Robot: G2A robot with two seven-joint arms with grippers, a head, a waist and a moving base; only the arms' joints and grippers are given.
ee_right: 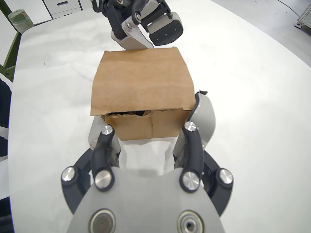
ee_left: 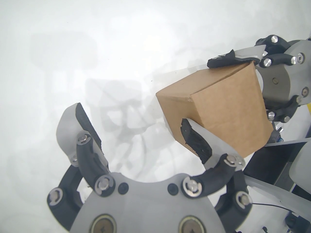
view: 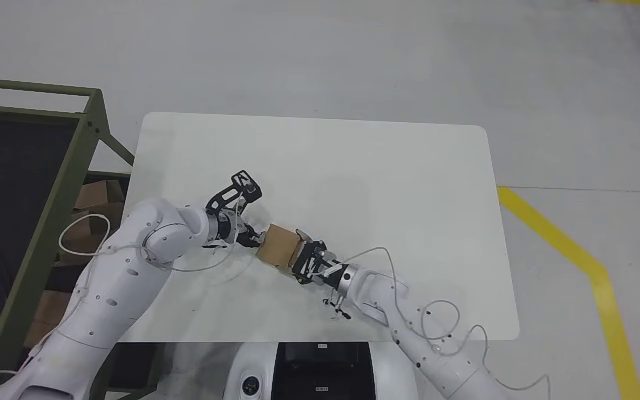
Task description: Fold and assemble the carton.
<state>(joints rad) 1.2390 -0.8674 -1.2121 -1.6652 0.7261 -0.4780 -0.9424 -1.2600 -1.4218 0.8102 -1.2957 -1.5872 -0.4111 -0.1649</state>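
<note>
Carton gripped by right end effector.

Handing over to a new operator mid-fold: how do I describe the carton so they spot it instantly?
Start at the white table, near its middle. Between the two arms sits the carton, gripped by the right claw, the left claw open beside it. It is the only brown cardboard thing on that top.

Left hand gapes wide, facing right hand clamped on carton.
</note>
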